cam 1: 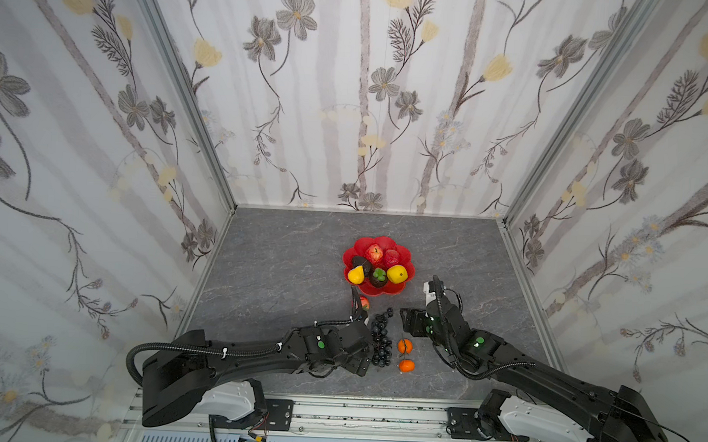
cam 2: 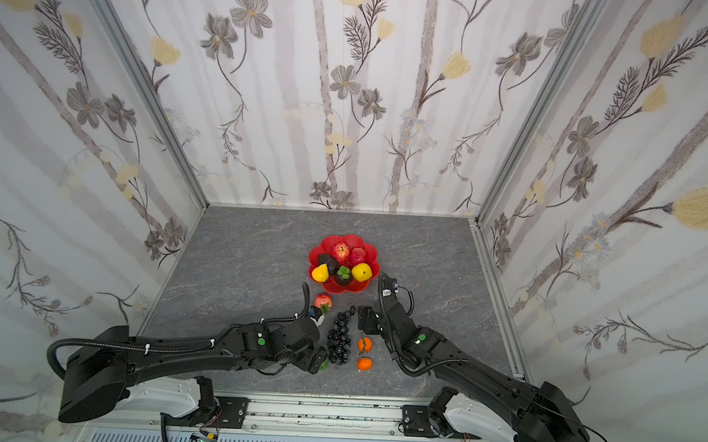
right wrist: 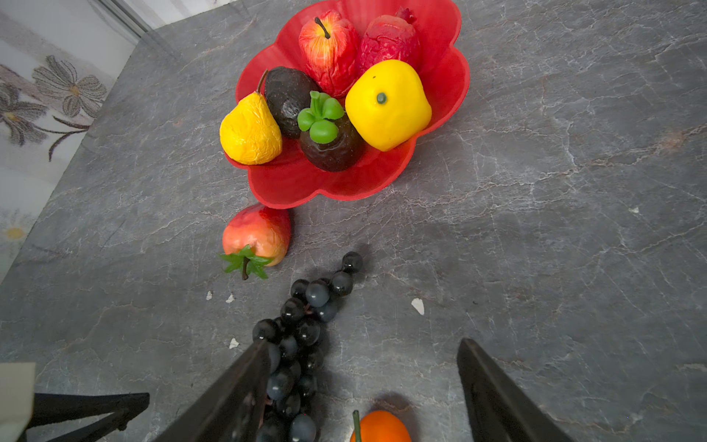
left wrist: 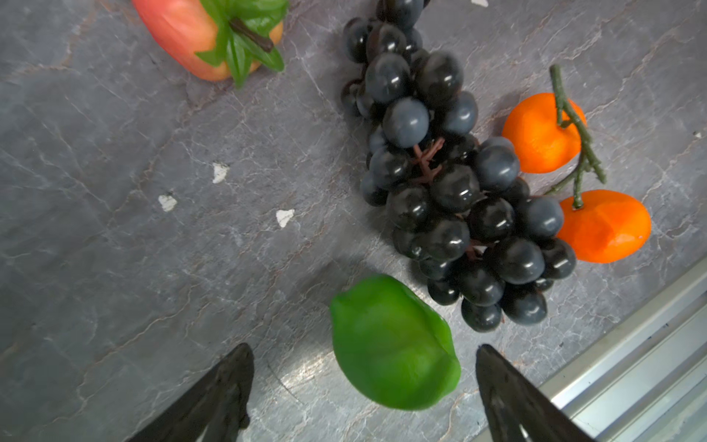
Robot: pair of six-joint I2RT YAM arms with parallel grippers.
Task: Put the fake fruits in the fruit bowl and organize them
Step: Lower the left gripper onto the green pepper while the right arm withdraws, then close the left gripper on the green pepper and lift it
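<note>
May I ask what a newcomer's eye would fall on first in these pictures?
The red fruit bowl near the middle of the grey table, holding yellow, red and dark fruits, stands out first. In front of it, nearer the arms, lies the black grape bunch with two oranges beside it. In the left wrist view a bright green fruit lies between the open jaws of the left gripper.

Both arms reach forward and inward. The left arm lies nearly level, its left claw pointed downward with jaws spread wide. The right arm angles in, its right claw also agape, gripping nothing.
</note>
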